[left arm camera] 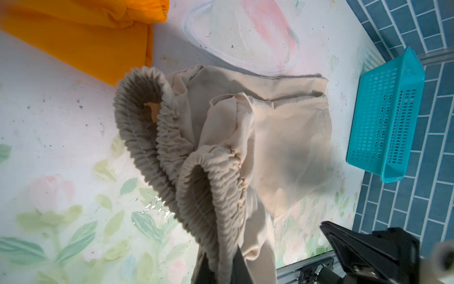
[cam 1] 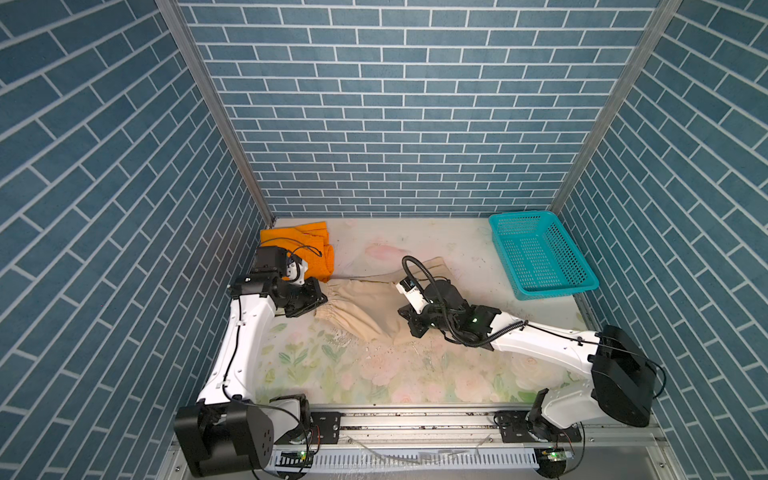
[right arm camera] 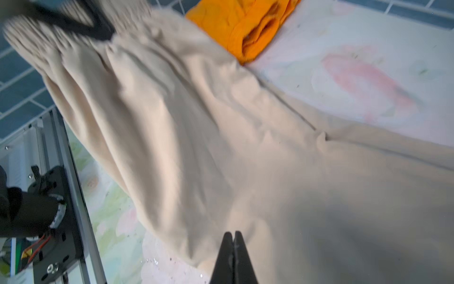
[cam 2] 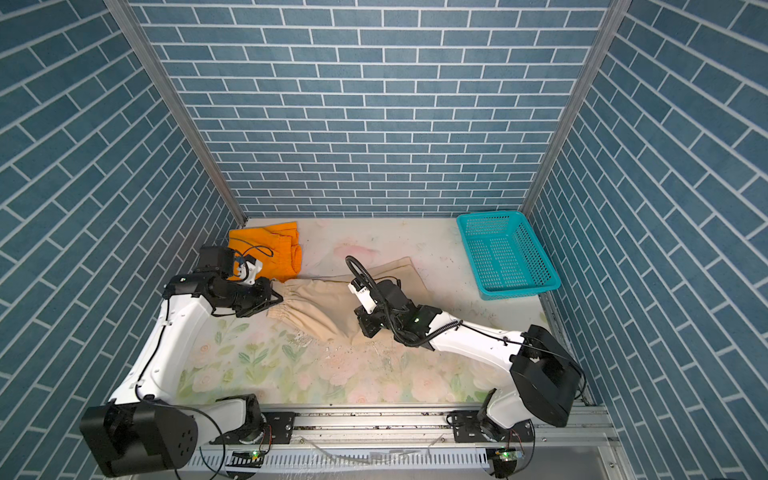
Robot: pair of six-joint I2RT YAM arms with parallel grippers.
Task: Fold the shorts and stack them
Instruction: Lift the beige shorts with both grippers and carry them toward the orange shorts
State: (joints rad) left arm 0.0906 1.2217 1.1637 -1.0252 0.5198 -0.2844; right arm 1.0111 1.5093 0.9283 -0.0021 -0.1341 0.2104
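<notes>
Both the left arm (cam 1: 245,345) and right arm (cam 1: 548,345) have white shells, black joints and black base plates (cam 1: 328,428) bolted on the grey rail (cam 1: 415,417). Beyond the rail, a ribbed black hose (cam 1: 403,266) loops by the right gripper (right arm camera: 232,234), which has black wedge fingers (right arm camera: 243,260).

Orange shorts (left arm camera: 81,37) cut off by the left wrist view's edge, partly behind the left arm (cam 1: 282,266) in both top views, beige shorts (cam 1: 361,307) partly under the right arm (cam 1: 457,320), left gripper (right arm camera: 98,27) and waistband (right arm camera: 29,37) blurred in the right wrist view, right gripper (right arm camera: 233,255) cut by that view's edge.

R gripper (right arm camera: 233,234), closed, above beige shorts (right arm camera: 221,135); orange shorts (right arm camera: 245,27) beyond.
</notes>
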